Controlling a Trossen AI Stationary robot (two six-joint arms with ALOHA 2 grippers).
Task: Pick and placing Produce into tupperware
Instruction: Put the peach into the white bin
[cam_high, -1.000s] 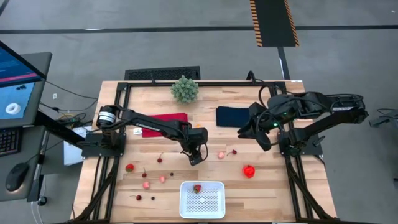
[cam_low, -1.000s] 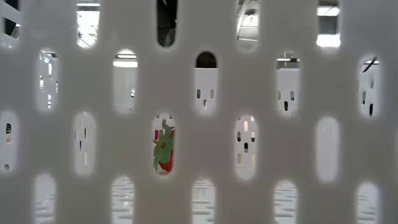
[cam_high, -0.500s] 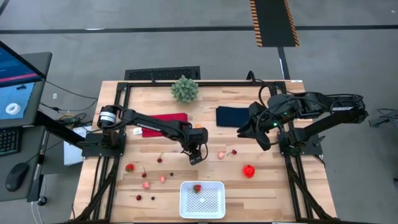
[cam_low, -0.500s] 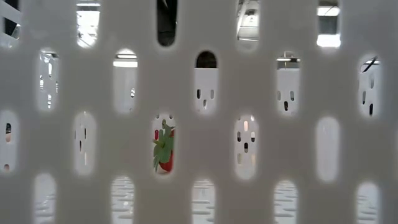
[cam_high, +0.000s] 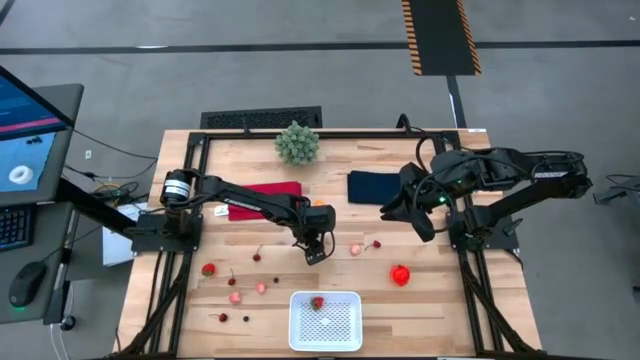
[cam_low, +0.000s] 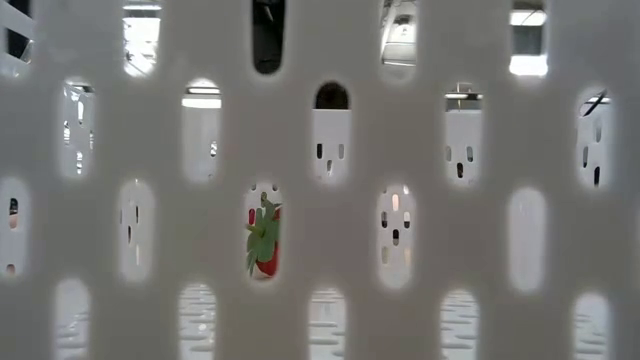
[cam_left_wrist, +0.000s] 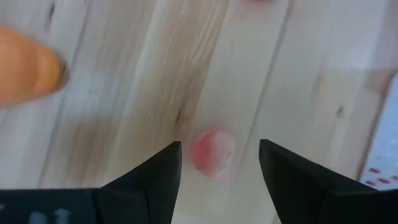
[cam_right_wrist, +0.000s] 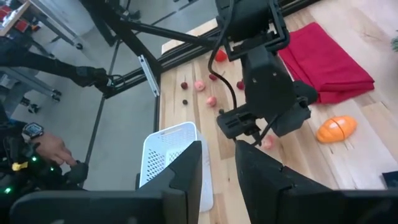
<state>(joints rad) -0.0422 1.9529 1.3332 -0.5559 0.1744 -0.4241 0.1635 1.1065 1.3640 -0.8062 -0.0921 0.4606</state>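
Just round pink fruit (cam_left_wrist: 212, 152) — pale woodgrain.

Even, soft light from above fills the room with only weak shadows, the pale wooden table (cam_high: 420, 300) looks sharp from overhead, but the white perforated plastic container wall (cam_low: 350, 250) is blurred close up, and the small pinkish round toy fruit (cam_left_wrist: 212, 152) is smeared.

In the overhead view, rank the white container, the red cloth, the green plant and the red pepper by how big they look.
1. White container, clearly biggest.
2. Red cloth.
3. Green plant.
4. Red pepper, clearly smallest.
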